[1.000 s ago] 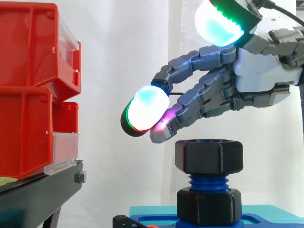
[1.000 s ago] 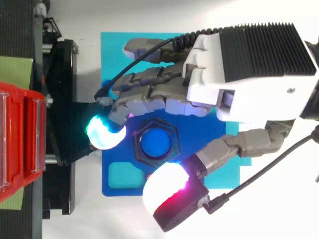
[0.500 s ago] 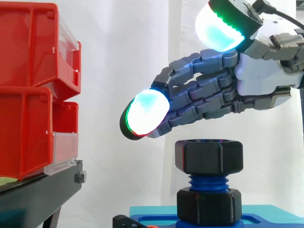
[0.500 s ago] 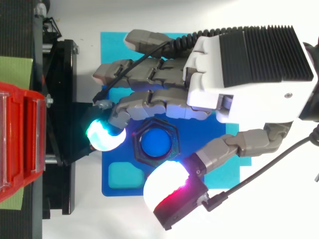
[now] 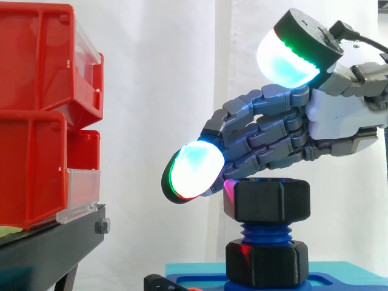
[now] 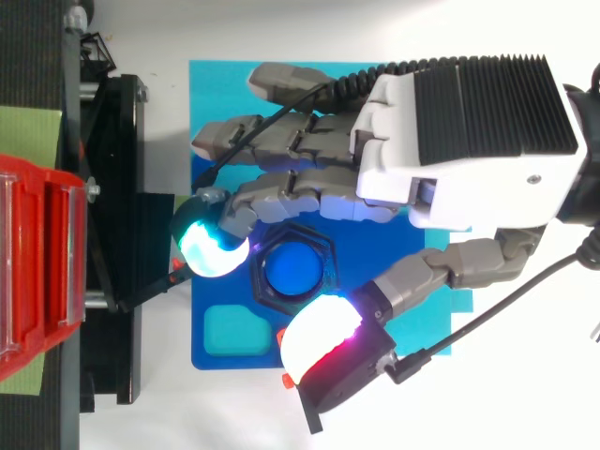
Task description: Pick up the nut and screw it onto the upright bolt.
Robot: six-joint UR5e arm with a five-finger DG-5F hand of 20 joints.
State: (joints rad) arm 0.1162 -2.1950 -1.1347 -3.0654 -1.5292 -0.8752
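A black hex nut [image 5: 267,200] [image 6: 258,275] sits on top of the upright blue bolt [image 5: 265,231], whose threads show between it and a second black nut [image 5: 267,262] at the base. The bolt stands on a blue plate [image 5: 339,280] [image 6: 225,281]. My hand [image 5: 339,115] [image 6: 450,159] hovers just over the nut with its fingers stretched out and relaxed, so it is open. One glowing fingertip [image 5: 194,173] hangs beside the nut's upper left edge. The thumb pad [image 5: 291,54] [image 6: 323,342] stays well above the nut on the near side.
Red bins [image 5: 36,115] [image 6: 33,272] are stacked on a black stand [image 5: 48,242] [image 6: 112,187] to the left of the bolt. A teal mat [image 6: 216,84] lies under the blue plate. A white curtain hangs behind.
The hand has come down towards the nut. Its fingers have straightened, and the leading fingertip has dropped from above the nut to beside its top left edge.
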